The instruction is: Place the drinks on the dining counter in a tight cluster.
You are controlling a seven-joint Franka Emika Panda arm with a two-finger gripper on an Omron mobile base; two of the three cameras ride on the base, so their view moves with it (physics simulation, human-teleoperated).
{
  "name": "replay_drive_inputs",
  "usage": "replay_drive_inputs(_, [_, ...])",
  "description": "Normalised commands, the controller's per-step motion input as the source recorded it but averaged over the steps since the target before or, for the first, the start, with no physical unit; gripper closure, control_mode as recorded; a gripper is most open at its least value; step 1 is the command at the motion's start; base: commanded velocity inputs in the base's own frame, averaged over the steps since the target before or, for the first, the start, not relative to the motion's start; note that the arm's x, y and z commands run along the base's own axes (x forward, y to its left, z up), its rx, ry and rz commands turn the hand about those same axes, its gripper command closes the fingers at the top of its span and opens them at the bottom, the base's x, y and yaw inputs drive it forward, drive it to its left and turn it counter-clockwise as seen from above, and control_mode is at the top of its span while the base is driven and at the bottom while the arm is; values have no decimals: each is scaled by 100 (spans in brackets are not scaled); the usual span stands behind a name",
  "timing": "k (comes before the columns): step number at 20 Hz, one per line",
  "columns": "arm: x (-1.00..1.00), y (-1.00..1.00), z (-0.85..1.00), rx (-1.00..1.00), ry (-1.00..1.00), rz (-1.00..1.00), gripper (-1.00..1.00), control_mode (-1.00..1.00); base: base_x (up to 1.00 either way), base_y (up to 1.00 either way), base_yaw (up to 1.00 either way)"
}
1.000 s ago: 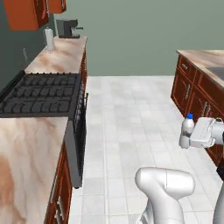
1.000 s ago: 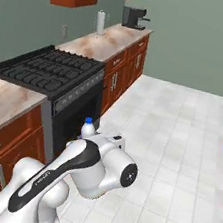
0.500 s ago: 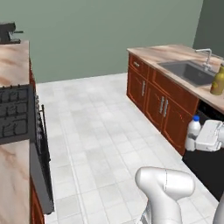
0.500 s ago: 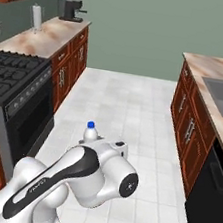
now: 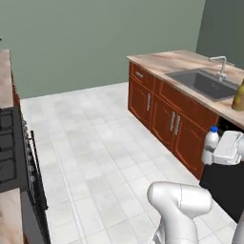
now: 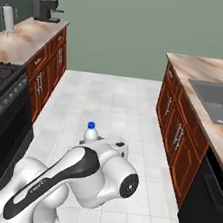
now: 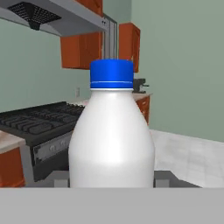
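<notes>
Robot hand [image 5: 215,151] grips a small white bottle [image 7: 111,135].
Bottle upright, blue cap on top; olive-yellow bottle [image 5: 239,96] stands on the counter [image 5: 162,63] beside the sink [image 5: 205,83].

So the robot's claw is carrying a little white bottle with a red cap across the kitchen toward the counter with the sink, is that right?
Nearly. The cap is blue, not red: the hand view shows it clearly on the white bottle. The rest stands: the claw carries it upright above the floor, near the counter with the sink.
</notes>
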Motion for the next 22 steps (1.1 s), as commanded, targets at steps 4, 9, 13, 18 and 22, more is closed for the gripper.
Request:
replay_drive_inputs(4, [0, 0, 0, 0, 0, 0, 100, 100, 68, -13, -19])
replay_drive_inputs(9, [0, 0, 0, 0, 0, 0, 100, 100, 24, -6, -65])
replay_drive_inputs(13, [0, 0, 0, 0, 0, 0, 100, 100, 1, 5, -94])
replay_drive_inputs(18, [0, 0, 0, 0, 0, 0, 100, 100, 2, 7, -94])
replay_drive_inputs(22, [0, 0, 0, 0, 0, 0, 100, 100, 41, 19, -61])
